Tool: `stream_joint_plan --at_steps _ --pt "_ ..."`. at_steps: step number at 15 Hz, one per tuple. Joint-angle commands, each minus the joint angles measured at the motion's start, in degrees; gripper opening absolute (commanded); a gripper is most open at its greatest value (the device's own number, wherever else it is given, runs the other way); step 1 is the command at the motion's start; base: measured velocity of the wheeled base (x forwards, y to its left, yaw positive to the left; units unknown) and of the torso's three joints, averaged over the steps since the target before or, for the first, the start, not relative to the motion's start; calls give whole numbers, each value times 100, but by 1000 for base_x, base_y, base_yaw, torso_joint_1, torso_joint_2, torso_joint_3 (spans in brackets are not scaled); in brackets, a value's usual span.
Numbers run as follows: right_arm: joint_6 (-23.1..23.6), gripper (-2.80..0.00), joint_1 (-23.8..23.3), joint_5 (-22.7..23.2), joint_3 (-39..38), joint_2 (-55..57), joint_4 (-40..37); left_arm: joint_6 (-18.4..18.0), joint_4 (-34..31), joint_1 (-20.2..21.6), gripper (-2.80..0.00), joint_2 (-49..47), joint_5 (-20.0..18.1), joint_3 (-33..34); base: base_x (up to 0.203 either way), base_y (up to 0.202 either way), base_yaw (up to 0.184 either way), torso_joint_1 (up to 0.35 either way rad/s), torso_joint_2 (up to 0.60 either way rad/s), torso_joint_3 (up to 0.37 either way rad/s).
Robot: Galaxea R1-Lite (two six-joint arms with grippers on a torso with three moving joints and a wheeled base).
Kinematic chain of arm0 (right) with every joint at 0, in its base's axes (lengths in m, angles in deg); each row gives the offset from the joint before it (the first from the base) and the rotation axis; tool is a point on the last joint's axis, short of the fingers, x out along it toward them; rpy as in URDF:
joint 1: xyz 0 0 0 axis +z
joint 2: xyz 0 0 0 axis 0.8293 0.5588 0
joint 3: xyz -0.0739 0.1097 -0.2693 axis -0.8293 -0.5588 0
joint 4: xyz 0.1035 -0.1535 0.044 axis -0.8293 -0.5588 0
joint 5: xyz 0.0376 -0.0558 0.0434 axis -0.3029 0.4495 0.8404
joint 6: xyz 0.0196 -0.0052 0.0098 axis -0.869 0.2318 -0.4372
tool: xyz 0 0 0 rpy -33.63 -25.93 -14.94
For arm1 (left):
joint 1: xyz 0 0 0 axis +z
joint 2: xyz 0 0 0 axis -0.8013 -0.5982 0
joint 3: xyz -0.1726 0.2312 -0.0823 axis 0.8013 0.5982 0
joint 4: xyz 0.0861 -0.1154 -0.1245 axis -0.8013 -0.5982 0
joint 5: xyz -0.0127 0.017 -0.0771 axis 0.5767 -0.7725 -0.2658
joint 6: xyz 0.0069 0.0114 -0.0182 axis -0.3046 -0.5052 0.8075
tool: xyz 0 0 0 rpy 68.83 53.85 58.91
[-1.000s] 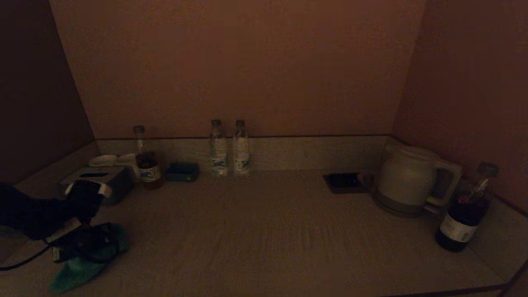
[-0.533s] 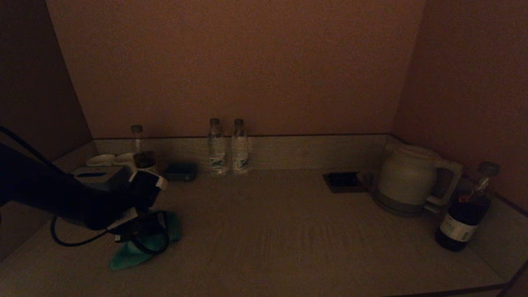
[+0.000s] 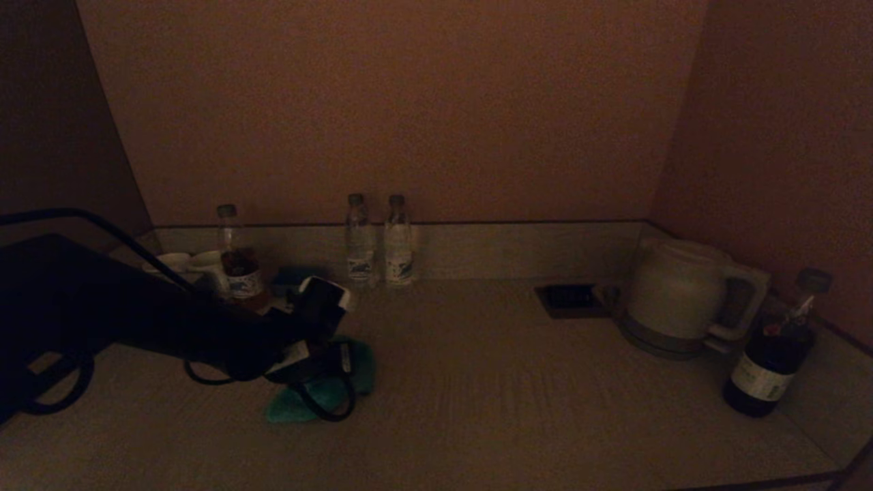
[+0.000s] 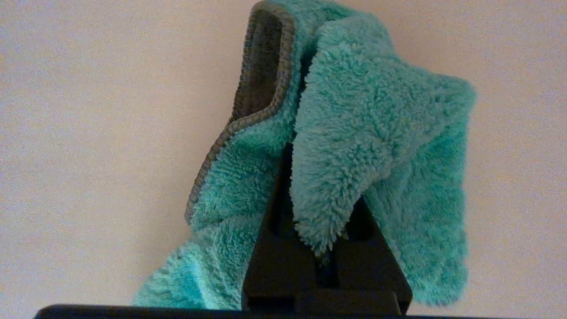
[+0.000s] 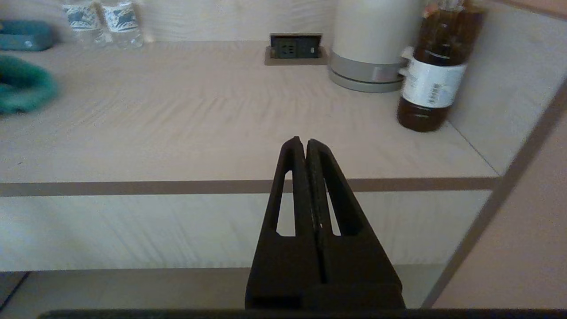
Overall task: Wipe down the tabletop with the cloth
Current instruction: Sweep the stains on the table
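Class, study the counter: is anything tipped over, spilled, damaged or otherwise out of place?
Nothing stands out. The water bottles, kettle and dark bottle stand upright, with no spill visible. The left gripper holds the cloth bunched on the tabletop.

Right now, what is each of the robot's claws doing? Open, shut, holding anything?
Left gripper: shut on the teal cloth, pressed to the tabletop.
Right gripper: shut, holding nothing, parked off the table's front edge.
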Motion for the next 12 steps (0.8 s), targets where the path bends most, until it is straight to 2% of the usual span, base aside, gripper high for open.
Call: stream_joint_plan --at_steps 1,3,6,9,11,12 --pt "2 -280 3 -1 0 9 2 -26 28 -337 -280 -93 26 -230 0 0 0 0 0 0" --pt "2 -280 3 -1 0 9 2 -93 29 -532 -280 -135 25 -342 0 0 0 0 0 0" --pt "2 -280 3 -1 0 9 2 -206 36 -1133 -280 -86 33 -337 0 0 0 0 0 0" --pt "2 -280 3 -1 0 9 2 -213 30 -1214 -280 -28 34 -290 0 0 0 0 0 0" --pt "2 -280 3 -1 0 9 2 -253 19 -1614 -280 200 34 -114 0 0 0 0 0 0" --pt "2 -280 3 -1 0 9 2 -254 16 -1619 -280 204 37 -109 0 0 0 0 0 0"
